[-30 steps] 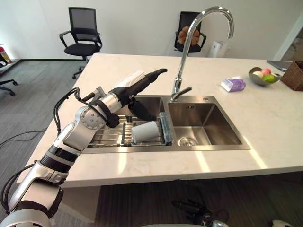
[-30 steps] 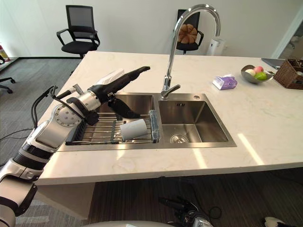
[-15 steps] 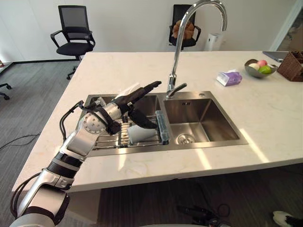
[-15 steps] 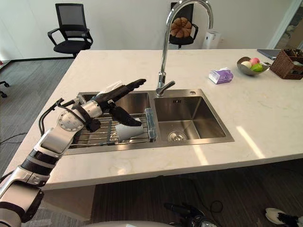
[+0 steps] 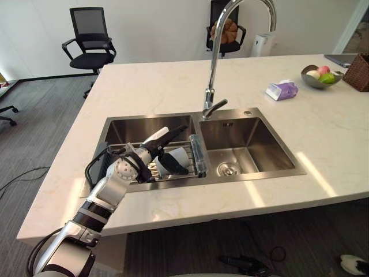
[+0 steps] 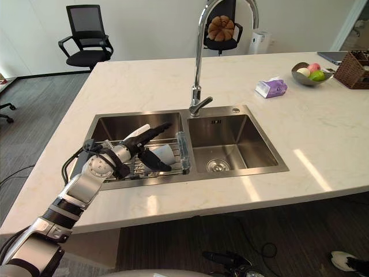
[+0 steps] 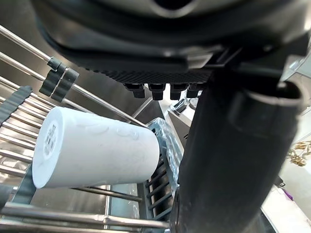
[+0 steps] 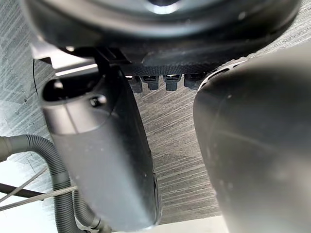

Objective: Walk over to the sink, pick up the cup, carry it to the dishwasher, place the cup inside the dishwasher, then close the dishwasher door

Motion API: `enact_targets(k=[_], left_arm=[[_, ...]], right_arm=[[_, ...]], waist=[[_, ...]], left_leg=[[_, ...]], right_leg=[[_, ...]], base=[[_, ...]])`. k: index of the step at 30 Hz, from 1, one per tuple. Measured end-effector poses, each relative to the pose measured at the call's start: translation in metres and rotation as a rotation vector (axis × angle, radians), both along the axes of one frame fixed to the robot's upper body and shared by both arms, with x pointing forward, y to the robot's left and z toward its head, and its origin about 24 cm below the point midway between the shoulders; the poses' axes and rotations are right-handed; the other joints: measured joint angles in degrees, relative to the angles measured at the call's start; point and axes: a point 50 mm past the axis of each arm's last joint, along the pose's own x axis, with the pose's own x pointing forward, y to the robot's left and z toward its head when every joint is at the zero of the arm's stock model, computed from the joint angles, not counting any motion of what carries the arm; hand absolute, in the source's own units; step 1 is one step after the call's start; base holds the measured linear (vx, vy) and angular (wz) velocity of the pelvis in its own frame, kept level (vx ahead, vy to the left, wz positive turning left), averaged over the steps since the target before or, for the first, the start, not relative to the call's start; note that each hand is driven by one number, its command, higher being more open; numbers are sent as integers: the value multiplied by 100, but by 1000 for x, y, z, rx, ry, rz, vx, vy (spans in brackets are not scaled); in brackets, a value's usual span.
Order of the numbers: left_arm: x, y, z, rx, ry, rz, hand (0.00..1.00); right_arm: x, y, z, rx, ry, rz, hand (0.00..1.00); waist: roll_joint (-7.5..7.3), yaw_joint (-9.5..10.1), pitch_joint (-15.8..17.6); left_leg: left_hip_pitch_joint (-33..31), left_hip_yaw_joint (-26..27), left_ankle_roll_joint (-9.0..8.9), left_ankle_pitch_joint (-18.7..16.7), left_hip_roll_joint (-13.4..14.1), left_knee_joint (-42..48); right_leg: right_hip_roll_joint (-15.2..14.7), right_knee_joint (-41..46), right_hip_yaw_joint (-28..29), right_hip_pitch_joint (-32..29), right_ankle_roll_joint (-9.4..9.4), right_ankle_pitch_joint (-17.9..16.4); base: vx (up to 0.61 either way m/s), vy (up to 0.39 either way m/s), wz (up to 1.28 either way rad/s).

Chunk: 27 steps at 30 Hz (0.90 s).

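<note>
Since a second ago my left hand (image 5: 153,147) has dropped from up near the faucet (image 5: 214,52) into the left basin. Its view has shifted too, so some of that is the head moving. The hand is spread wide: the fingers (image 5: 176,131) lie straight over the top of the cup (image 5: 176,154) and the thumb (image 7: 228,160) stands apart from them. The cup is still below the open hand, and nothing has curled round it. The cup hasn't moved. It lies on its side on the wire rack (image 6: 134,168) across the left basin, toward the rack's right end. My right hand (image 8: 102,155) shows in its own wrist view above grey carpet, and I can't tell whether it is spread or closed. The sink (image 5: 259,156) is a double stainless one set into a pale stone-look counter (image 5: 173,86), and the faucet stands at the back between the two basins. Far to my right on the counter are a purple tissue pack (image 5: 282,89), a metal bowl of fruit (image 5: 320,77) and, at the edge, a wicker basket (image 5: 361,64). Beyond the counter there's grey carpet (image 5: 40,133) and a white wall. A black office chair (image 5: 92,37) stands on the left, and a second chair (image 6: 222,45) behind the faucet has a round brown thing (image 6: 222,27) on it.
</note>
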Motion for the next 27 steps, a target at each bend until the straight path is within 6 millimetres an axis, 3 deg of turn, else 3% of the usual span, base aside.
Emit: enact_targets(k=[9, 17, 27], left_arm=[[-1, -1, -10, 46, -20, 43, 100], [1, 10, -24, 60, 3, 134, 100], [2, 16, -34, -53, 72, 226, 100]], right_arm=[[-3, -1, -1, -6, 25, 4, 100], [-2, 0, -1, -6, 30, 5, 100], [-4, 3, -1, 8, 55, 4, 100]], waist=[[-5, -30, 3], [-13, -112, 8], [-105, -151, 65]], left_leg=[[197, 22, 1, 203, -67, -378], [244, 57, 4, 229, -81, -474], [322, 126, 6, 231, -105, -510]], right_leg=[[-19, -31, 16, 19, 7, 23], [-16, -32, 30, 21, 21, 32], [-33, -33, 69, 56, 37, 52]], base=[[-56, -15, -1], [-4, -2, 0], [-41, -14, -3]])
